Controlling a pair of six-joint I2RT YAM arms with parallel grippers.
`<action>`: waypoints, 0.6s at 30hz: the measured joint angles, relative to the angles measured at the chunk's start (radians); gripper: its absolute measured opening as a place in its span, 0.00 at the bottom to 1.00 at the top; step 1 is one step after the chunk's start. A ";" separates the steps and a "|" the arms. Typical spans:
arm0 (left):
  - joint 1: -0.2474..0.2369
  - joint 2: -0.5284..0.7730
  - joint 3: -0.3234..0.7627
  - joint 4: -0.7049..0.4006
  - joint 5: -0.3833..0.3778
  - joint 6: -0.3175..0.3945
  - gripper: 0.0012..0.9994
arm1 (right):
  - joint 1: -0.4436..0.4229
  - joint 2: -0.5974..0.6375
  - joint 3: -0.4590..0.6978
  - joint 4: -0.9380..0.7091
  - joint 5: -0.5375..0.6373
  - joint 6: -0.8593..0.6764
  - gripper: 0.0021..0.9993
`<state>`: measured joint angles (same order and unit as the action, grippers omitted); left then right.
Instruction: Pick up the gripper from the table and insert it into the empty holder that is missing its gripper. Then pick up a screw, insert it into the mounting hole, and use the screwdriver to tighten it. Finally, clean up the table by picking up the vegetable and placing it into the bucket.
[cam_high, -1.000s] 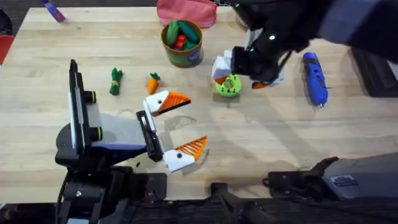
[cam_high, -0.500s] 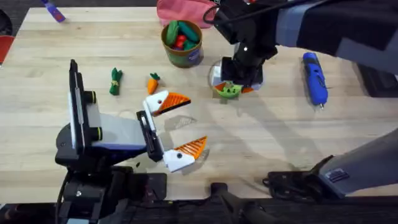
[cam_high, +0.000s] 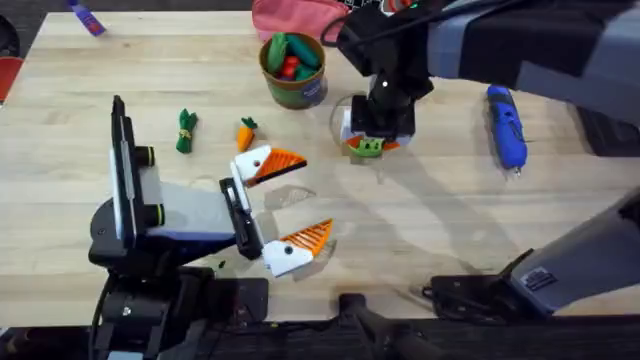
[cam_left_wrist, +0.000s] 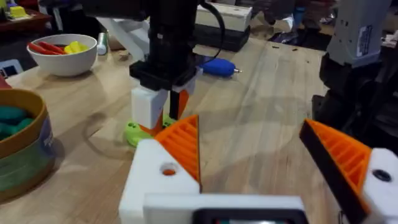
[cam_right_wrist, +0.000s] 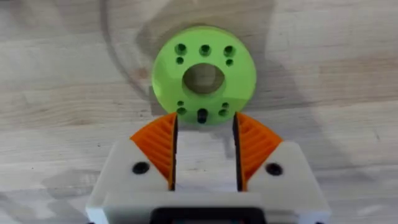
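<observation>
The right gripper (cam_high: 372, 140) hangs low over a green disc (cam_right_wrist: 204, 74), its orange-padded fingers (cam_right_wrist: 158, 149) a little apart with nothing between them and the disc just ahead of the tips. The left gripper (cam_high: 285, 200) rests with its fingers spread wide and empty, and the carrot (cam_high: 246, 133) lies on the table (cam_high: 450, 220) just beyond it. The blue screwdriver (cam_high: 506, 124) lies untouched, well off to the right gripper's side. With the carrot not yet in the bucket (cam_high: 293, 70), the task appears to be partway done.
</observation>
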<state>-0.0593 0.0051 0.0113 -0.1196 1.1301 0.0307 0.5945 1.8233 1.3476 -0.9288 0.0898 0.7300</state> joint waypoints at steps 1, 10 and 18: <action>0.000 0.000 0.000 0.000 0.000 0.000 0.99 | 0.000 0.007 0.000 0.002 0.000 0.000 0.46; 0.000 0.000 0.000 0.000 0.000 0.000 0.99 | 0.000 0.029 0.002 0.021 0.001 0.000 0.39; 0.000 0.000 0.000 0.000 0.000 0.000 0.99 | 0.000 0.029 0.002 0.034 0.005 0.000 0.22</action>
<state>-0.0593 0.0051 0.0113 -0.1196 1.1301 0.0307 0.5945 1.8523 1.3495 -0.8943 0.0945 0.7299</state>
